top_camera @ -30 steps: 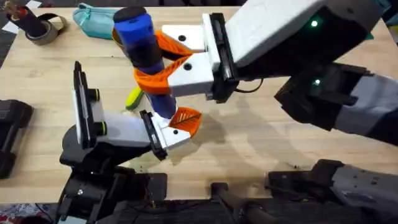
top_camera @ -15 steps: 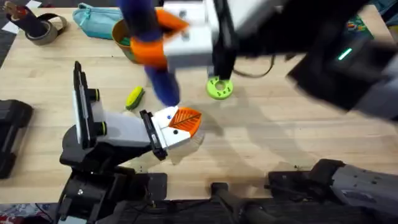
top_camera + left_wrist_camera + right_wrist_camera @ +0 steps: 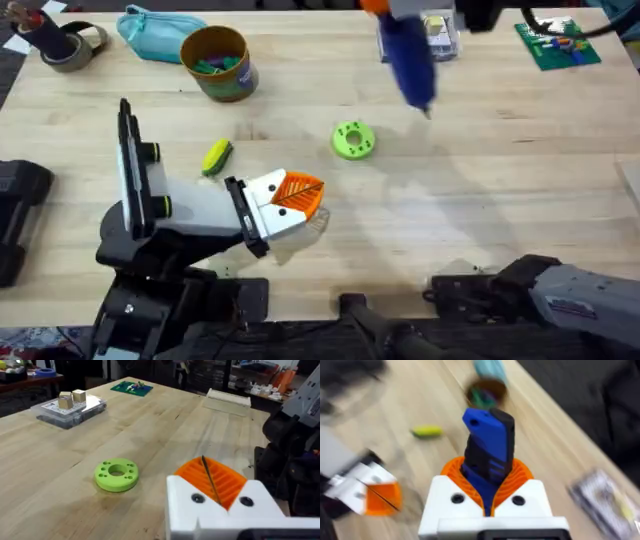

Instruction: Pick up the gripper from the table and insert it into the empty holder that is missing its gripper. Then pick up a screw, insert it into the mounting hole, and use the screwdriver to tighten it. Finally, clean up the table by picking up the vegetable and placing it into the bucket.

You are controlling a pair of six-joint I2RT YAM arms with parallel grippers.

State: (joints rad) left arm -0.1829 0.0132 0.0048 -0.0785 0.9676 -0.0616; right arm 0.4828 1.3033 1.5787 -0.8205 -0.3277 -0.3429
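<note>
Nearest the bases, the left arm's white gripper with orange ribbed pads [image 3: 297, 200] lies low over the light wood-grain table [image 3: 480, 190], pads pressed together on nothing. The small yellow-and-green toy vegetable [image 3: 216, 156] sits at its ten o'clock, the mustard-yellow round bucket [image 3: 215, 62] farther at eleven. At the far edge, the right gripper [image 3: 489, 491] is clamped around the thick bright-blue cylindrical screwdriver [image 3: 408, 55], raised at about one o'clock.

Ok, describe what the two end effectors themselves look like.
Both match: the left end effector and the right end effector each have a blocky white body with two dark round screw holes on its face and bright orange ribbed pads on the fingers. Overhead, the left one sits on a black mount.
</note>
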